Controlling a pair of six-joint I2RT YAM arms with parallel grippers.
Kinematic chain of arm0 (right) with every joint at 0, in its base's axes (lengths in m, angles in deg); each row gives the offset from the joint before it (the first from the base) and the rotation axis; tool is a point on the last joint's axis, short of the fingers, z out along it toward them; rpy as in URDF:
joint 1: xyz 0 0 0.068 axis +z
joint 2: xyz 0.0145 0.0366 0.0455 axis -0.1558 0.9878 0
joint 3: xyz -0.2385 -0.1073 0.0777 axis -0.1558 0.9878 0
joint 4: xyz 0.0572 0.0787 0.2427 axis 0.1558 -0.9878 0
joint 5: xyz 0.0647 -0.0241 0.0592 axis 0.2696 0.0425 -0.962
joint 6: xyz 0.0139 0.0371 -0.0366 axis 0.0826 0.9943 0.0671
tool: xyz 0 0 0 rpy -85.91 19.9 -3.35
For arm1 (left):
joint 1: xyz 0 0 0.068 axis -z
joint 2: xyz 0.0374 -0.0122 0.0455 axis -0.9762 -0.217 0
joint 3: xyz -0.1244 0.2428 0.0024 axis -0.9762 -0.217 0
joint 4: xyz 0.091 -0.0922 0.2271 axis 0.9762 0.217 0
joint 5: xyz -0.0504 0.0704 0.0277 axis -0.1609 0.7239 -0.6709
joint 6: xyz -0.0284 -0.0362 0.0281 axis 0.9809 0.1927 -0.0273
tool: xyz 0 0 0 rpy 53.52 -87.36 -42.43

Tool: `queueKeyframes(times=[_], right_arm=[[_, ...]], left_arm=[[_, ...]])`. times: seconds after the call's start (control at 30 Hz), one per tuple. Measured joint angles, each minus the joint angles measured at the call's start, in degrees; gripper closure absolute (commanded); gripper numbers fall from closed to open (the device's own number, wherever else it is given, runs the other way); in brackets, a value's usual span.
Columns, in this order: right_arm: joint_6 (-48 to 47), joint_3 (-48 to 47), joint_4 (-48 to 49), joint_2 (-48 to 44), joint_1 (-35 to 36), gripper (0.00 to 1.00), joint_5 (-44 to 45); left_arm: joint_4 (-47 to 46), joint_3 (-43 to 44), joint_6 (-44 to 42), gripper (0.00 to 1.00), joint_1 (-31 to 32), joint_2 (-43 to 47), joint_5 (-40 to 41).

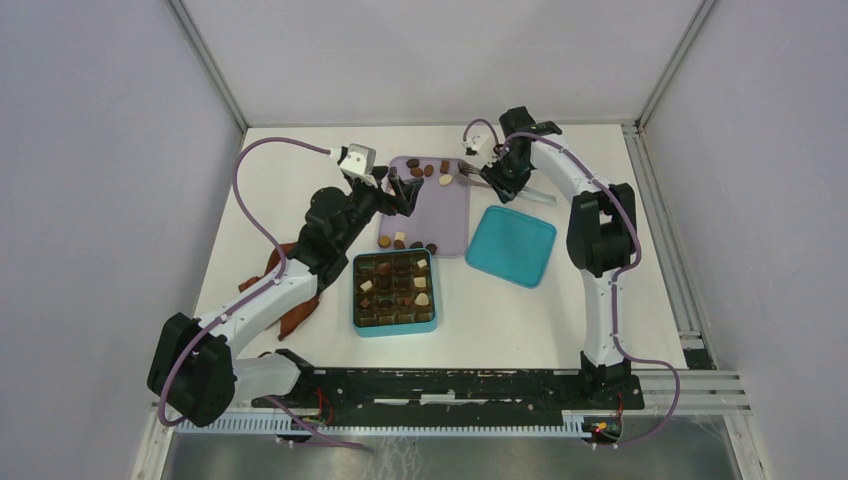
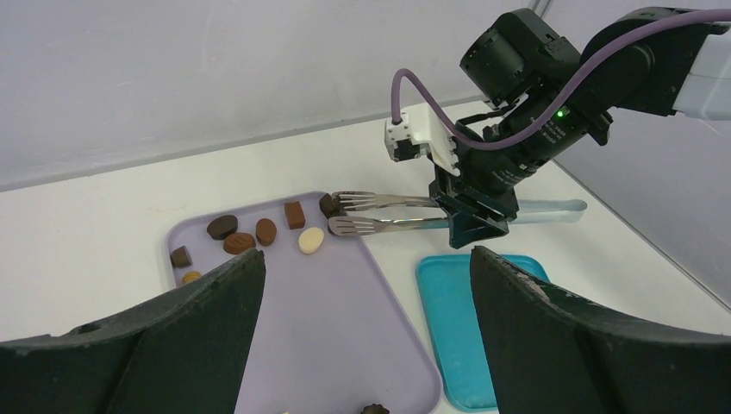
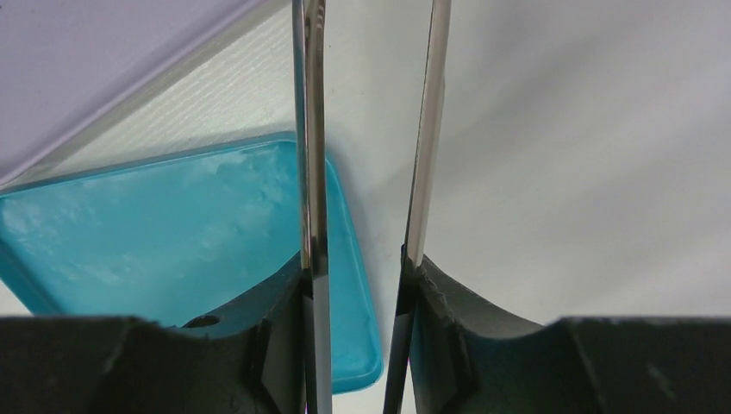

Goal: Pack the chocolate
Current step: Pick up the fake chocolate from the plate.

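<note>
Several small chocolate pieces (image 2: 240, 242) lie at the far end of the lavender tray (image 2: 345, 328), and a few more lie at its near end (image 1: 399, 240). The teal box (image 1: 394, 323) holds pieces in its gridded insert. My right gripper (image 1: 497, 172) is shut on metal tongs (image 2: 388, 214), with their two arms between its fingers (image 3: 310, 172). The tong tips sit slightly apart at a dark piece (image 2: 328, 204); I cannot tell if they grip it. My left gripper (image 2: 366, 259) is open and empty above the tray's middle.
The teal lid (image 1: 511, 246) lies right of the tray and shows in the right wrist view (image 3: 172, 224). A reddish-brown cloth (image 1: 300, 318) lies under my left arm. The box stands just in front of the tray.
</note>
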Motion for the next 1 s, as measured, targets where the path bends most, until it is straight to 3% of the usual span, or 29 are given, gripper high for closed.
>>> queueKeyframes(times=[0.63, 1.0], right_arm=[[0.1, -0.2, 0.0, 2.3, -0.1, 0.54, 0.7], [0.3, -0.3, 0.1, 3.2, -0.2, 0.59, 0.9]], left_arm=[[0.0, -0.1, 0.0, 0.07, 0.0, 0.1, 0.0], [0.0, -0.1, 0.0, 0.07, 0.0, 0.1, 0.0]])
